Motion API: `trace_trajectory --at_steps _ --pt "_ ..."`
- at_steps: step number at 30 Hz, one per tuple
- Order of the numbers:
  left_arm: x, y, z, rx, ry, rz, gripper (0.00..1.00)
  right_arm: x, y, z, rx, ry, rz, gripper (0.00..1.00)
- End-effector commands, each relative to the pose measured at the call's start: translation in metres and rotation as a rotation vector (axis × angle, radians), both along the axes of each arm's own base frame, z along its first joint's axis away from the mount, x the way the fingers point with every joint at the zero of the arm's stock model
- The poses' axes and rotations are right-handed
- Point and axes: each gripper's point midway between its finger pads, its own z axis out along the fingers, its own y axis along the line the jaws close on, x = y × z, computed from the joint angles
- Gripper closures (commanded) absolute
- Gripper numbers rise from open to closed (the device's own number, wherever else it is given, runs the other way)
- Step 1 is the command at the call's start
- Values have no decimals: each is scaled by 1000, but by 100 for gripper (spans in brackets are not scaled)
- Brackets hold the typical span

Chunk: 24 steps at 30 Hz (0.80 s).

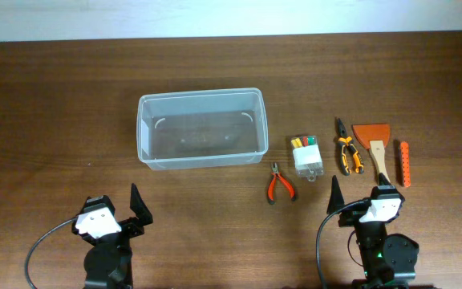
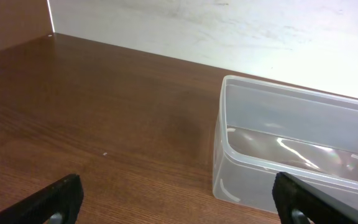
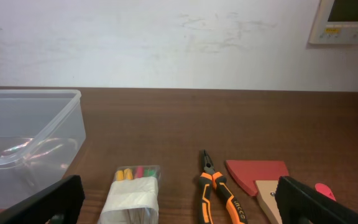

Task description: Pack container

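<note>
Empty clear container [image 1: 200,95] sits on a wooden table [image 1: 54,120]; left gripper [image 2: 178,202] and right gripper [image 3: 182,202] wait on its near side, fingers spread, holding nothing. Tools [image 1: 347,152] lie to its right (red pliers [image 1: 280,183] closest) — flat handles could slip from a shallow pinch, or clip its rim going in.

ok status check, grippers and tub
Left gripper open, right gripper open, both empty, at near edge. Tub upright, empty. Red pliers, small box, other tools right of tub, none packed. Nothing blocking.
</note>
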Motion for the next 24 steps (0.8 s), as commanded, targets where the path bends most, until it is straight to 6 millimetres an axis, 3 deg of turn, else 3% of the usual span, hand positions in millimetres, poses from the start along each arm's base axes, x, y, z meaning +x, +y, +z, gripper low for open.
trace_trajectory --at_steps 1,10,16,21,24 --pt "0 0 -1 9 2 -1 1 0 -2 -2 -7 -4 -13 2" --pt "0 0 -1 9 2 -1 1 0 2 4 -1 -26 15 1" --pt "0 0 -1 9 2 -1 1 -3 -1 55 -5 -222 -3 1" --pt "0 0 -1 9 2 -1 1 -3 0 90 66 -217 1 1" --pt "0 0 -1 9 2 -1 1 11 2 119 70 -168 15 1"
